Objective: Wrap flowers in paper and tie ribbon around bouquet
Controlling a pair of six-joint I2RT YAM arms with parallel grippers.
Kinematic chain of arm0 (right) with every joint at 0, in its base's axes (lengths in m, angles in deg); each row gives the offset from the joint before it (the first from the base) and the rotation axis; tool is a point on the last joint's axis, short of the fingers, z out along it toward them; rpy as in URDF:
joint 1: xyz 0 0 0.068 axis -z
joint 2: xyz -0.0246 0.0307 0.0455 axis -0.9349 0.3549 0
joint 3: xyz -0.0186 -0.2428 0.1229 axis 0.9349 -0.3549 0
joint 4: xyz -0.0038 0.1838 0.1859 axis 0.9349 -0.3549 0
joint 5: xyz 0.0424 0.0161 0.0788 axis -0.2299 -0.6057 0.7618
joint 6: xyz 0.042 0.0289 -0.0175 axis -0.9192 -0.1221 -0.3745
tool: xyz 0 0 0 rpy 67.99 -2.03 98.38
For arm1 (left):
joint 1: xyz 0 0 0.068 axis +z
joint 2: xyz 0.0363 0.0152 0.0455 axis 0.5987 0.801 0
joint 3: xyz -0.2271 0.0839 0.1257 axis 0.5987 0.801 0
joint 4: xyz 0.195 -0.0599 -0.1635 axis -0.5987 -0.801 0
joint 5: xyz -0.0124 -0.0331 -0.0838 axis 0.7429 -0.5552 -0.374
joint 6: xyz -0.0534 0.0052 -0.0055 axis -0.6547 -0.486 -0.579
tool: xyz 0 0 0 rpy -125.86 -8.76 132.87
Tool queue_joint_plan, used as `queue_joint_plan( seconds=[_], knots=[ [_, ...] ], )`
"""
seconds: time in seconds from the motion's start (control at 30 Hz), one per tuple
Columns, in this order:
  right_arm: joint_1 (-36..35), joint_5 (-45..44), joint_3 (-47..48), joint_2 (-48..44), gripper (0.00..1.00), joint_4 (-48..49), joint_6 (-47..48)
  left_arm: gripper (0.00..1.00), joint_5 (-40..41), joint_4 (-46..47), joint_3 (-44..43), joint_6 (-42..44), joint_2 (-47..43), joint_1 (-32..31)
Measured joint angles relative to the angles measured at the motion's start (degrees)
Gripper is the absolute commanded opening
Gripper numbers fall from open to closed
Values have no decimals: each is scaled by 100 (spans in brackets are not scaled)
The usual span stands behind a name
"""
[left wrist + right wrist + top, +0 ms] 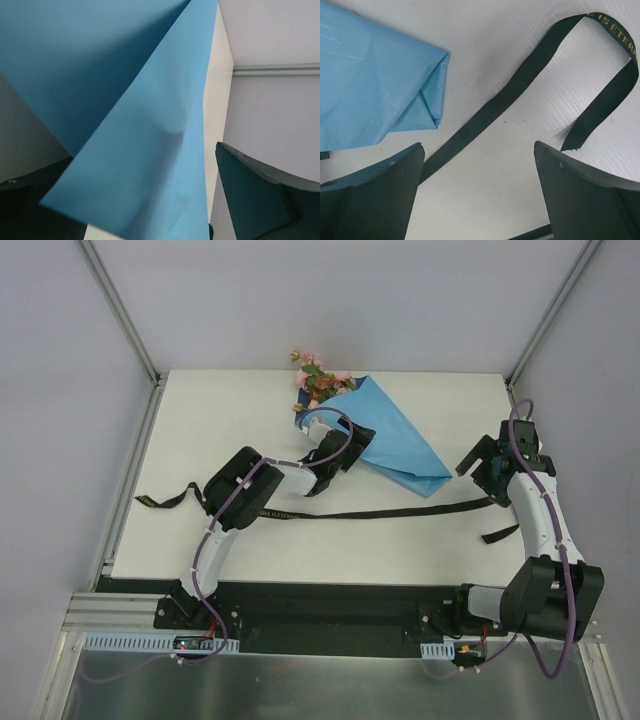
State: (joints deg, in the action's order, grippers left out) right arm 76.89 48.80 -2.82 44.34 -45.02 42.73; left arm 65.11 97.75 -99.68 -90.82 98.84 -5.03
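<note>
The bouquet lies at the back middle of the table: a light blue paper cone with the pink and orange flowers at its wide far-left end. My left gripper is open against the cone's left side. In the left wrist view, blue paper fills the space between its spread fingers. The black ribbon lies flat across the table in front of the cone. My right gripper hangs open just right of the cone's tip. Between its jaws is bare table, with the ribbon looping beyond them.
Metal frame posts stand at the back corners. The table's near edge meets a black rail that carries both arm bases. One ribbon end trails to the left edge and the other end lies beside the right arm.
</note>
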Motion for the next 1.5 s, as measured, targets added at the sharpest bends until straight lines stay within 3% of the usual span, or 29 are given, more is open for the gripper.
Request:
queue_joint_plan(
  seconds=[0.17,0.27,0.3,0.4,0.43,0.63,0.77,0.83,0.87,0.93,1.17,1.5],
  knots=[
    [0,61,0,-4,94,-2,-2,79,284,155,-476,-361,448,-103],
    [4,63,0,-4,94,-2,-2,49,374,133,-708,-420,627,-133],
    [7,66,-2,-4,94,0,-2,35,378,131,-772,-393,697,-133],
    [13,74,-17,-4,94,0,-2,17,321,136,-850,-326,887,-105],
    [22,79,-28,-4,94,4,-2,1,273,162,-850,-284,925,-83],
    [37,317,-404,-4,93,192,-94,0,-522,496,-769,-339,931,264],
    [109,815,-944,216,74,299,-243,0,-1086,737,-236,-439,752,586],
    [210,1043,-1025,533,68,348,-348,0,-1513,772,61,-455,544,778],
    [258,1126,-1034,699,59,413,-415,0,-1676,763,181,-463,422,874],
    [302,1228,-1034,986,51,564,-542,0,-2205,717,350,-474,210,1082],
    [328,1458,-835,1856,47,817,-911,0,-3731,734,1012,-570,-415,1687],
    [341,1565,-308,2413,35,603,-1158,0,-5250,643,1604,-190,-953,2070]
  ],
)
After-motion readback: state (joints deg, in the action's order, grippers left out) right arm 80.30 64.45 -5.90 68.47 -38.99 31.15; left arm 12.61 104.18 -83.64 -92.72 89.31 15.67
